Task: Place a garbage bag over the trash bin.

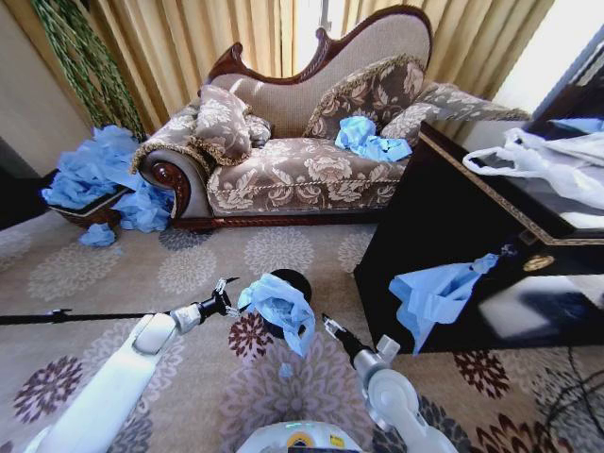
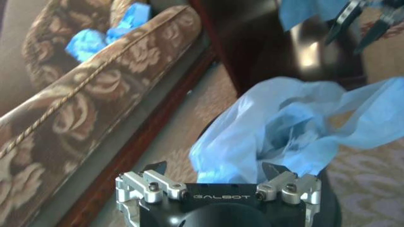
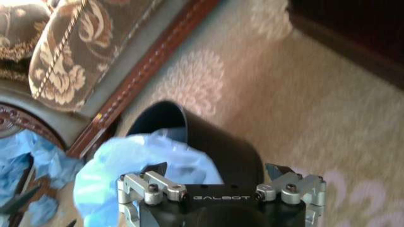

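On trash bin (image 1: 294,280): garbage bag (image 1: 281,308), half-draped.

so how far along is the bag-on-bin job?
Partway. Done: the light-blue garbage bag is at the black trash bin, draped over part of its rim. In hand: the left tool and right tool flank the bag, both open. Left: the far rim is bare in the right wrist view, so the bag needs spreading around.

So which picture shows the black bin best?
The right wrist view: the trash bin shows its open rim and dark side beside the garbage bag. The head view shows only its rim; in the left wrist view the bag covers it.
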Tool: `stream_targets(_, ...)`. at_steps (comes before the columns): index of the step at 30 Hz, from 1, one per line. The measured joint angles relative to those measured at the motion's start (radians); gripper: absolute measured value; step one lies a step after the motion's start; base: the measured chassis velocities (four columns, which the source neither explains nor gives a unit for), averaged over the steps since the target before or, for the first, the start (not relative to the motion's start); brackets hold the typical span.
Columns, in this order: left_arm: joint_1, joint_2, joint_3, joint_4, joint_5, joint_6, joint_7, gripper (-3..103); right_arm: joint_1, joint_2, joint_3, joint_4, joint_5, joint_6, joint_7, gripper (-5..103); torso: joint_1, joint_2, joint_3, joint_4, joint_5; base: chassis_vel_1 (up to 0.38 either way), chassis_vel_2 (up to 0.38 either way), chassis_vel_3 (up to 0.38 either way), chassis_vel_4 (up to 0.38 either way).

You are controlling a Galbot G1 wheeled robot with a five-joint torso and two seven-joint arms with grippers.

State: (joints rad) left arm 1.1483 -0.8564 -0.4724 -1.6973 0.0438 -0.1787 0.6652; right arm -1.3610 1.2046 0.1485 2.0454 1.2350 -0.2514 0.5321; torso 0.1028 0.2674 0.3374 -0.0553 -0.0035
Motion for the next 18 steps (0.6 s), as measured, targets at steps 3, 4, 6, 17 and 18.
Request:
stream_targets(3,0.000,0.016,0.014,-0.019,-0.017,0.013,0.023,100,0.005,0.003,-0.034,-0.006,0.007,-0.002,0.005,100,0.000,0.000,0.000,0.0000,0.0000,0.000,0.000,0.000,0.000)
stream_targets(4,0.000,0.016,0.014,-0.019,-0.017,0.013,0.023,100,0.005,0.003,-0.034,-0.006,0.007,-0.002,0.005,100,0.000,0.000,0.000,0.0000,0.0000,0.000,0.000,0.000,0.000)
stream_targets(6,-0.004,0.018,0.025,-0.013,-0.022,0.017,0.025,100,0.018,0.017,-0.060,-0.026,0.006,-0.002,0.007,100,0.000,0.000,0.000,0.0000,0.0001,0.000,0.000,0.000,0.000)
stream_targets(17,-0.041,0.014,0.083,0.054,-0.066,0.101,0.007,100,0.069,0.053,-0.098,-0.097,-0.018,-0.001,0.004,100,0.000,0.000,0.000,0.0001,0.0000,0.000,0.000,0.000,0.000)
stream_targets(18,-0.046,0.014,0.090,0.053,-0.071,0.112,0.003,100,0.068,0.053,-0.099,-0.099,-0.021,-0.001,0.002,100,0.000,0.000,0.000,-0.0001,0.0002,0.000,0.000,0.000,0.000)
